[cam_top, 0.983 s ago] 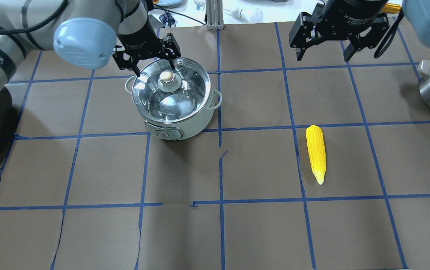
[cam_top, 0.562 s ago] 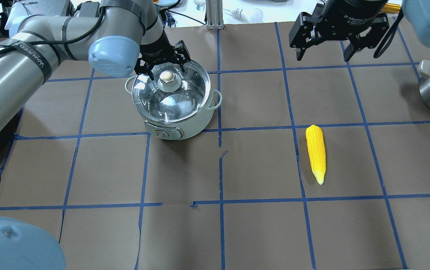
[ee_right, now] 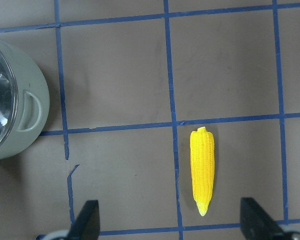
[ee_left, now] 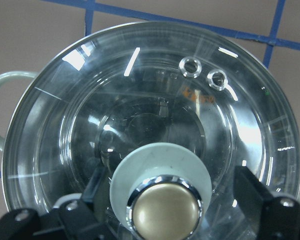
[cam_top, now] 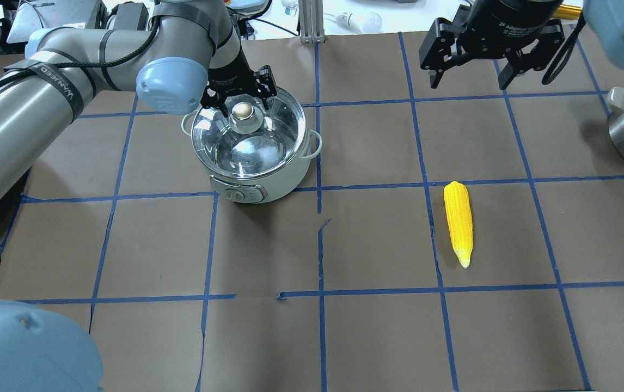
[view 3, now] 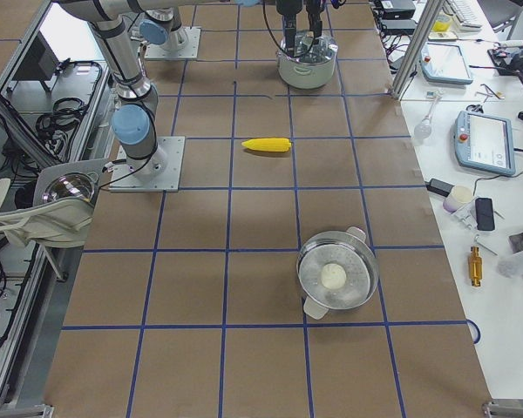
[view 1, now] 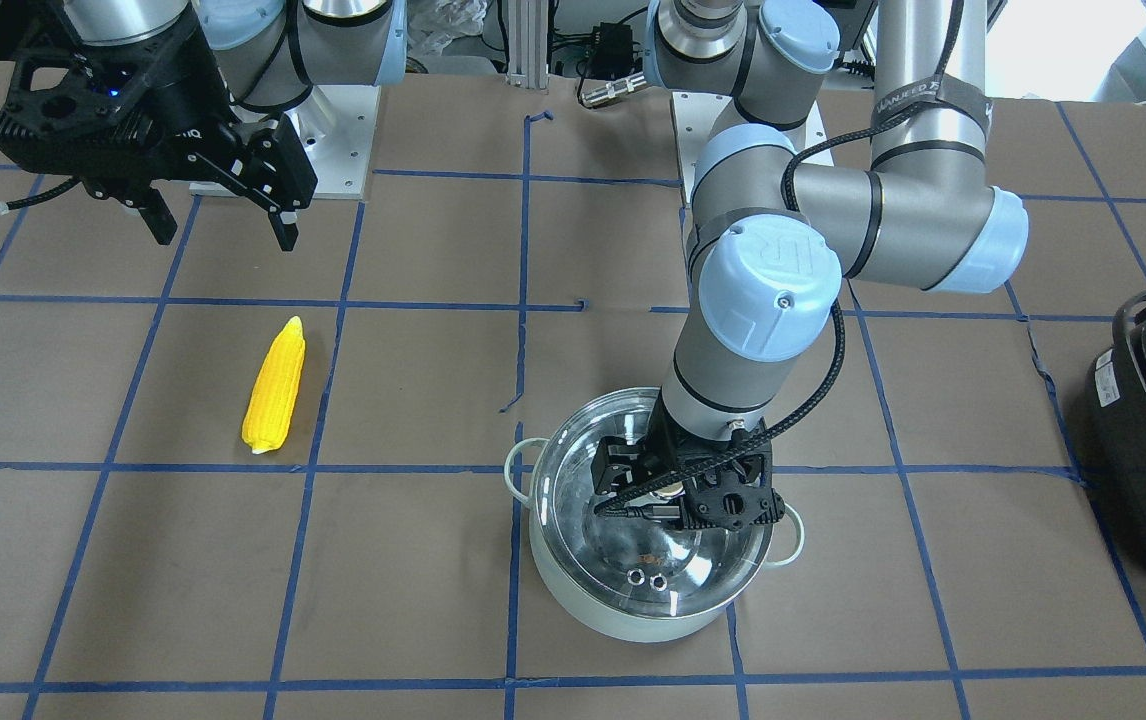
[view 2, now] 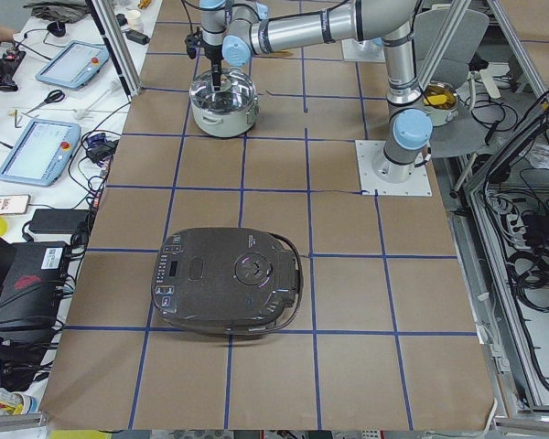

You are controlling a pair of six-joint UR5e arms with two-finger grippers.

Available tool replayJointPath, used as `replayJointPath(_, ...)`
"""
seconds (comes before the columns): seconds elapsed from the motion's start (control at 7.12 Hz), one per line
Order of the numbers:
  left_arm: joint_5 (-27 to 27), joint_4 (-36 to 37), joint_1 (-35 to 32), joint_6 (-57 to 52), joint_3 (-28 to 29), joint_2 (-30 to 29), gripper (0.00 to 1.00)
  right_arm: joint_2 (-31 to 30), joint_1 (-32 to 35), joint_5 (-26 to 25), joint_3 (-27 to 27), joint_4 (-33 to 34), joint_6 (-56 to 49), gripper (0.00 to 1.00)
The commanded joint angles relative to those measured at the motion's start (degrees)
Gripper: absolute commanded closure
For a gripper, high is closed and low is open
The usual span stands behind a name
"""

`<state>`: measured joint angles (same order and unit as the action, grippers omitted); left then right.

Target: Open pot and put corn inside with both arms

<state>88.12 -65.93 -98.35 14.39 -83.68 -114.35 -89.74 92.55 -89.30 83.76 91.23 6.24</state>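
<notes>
Left gripper point(cam_top: 237, 99): fingers point(ee_left: 260, 202) spread wide either side of the lid knob point(ee_left: 164, 209), not touching it; lid point(ee_left: 140, 100) seated on the pot point(cam_top: 268, 182). Right gripper point(cam_top: 469, 81): fingers wide apart, empty. Corn point(cam_top: 458, 220) lies flat on the counter point(cam_top: 377, 337), well apart from the pot.
</notes>
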Motion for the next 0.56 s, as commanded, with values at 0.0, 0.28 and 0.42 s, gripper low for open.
replayJointPath(0.0,0.1,-0.3,0.0,-0.4,-1.1,1.1,0.1,0.0,0.0,0.0,0.0,0.0,0.0,0.0)
replayJointPath(0.28,-0.1,-0.2,-0.2,-0.2,-1.6,0.6,0.19,0.0,0.0,0.0,0.0,0.0,0.0,0.0)
replayJointPath(0.42,-0.1,-0.1,-0.2,-0.4,-1.6,0.6,0.28,0.0,0.0,0.1,0.0,0.0,0.0,0.0)
